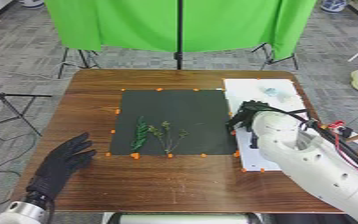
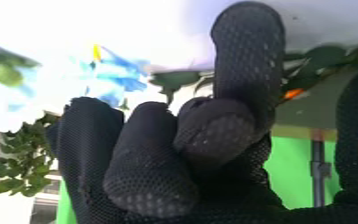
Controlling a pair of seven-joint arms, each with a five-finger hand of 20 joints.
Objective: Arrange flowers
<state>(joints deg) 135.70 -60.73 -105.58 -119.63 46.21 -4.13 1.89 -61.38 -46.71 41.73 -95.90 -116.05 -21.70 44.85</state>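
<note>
Can see, in the head view, a dark mat (image 1: pixel 171 100) on the brown worktop (image 1: pixel 95 185), with small orange marks (image 1: pixel 135 156) along its edges. Near its close edge, find 1 dense green sprig (image 1: pixel 140 134) lying beside thin, branching stems (image 1: pixel 167 137). Right of the mat, see a white sheet (image 1: pixel 240 90), with a pale blue flower (image 1: pixel 270 91) on its far part. Find the right hand (image 1: pixel 243 119) around the border between mat and sheet; cannot tell how closed. In the right wrist view, see green leaves (image 2: pixel 20 157) near it. Left of the mat, find the left hand (image 1: pixel 60 159), fingers straight, slightly apart. Beyond the worktop, see a green cloth (image 1: pixel 113 25) and 1 black pole (image 1: pixel 180 30).
</note>
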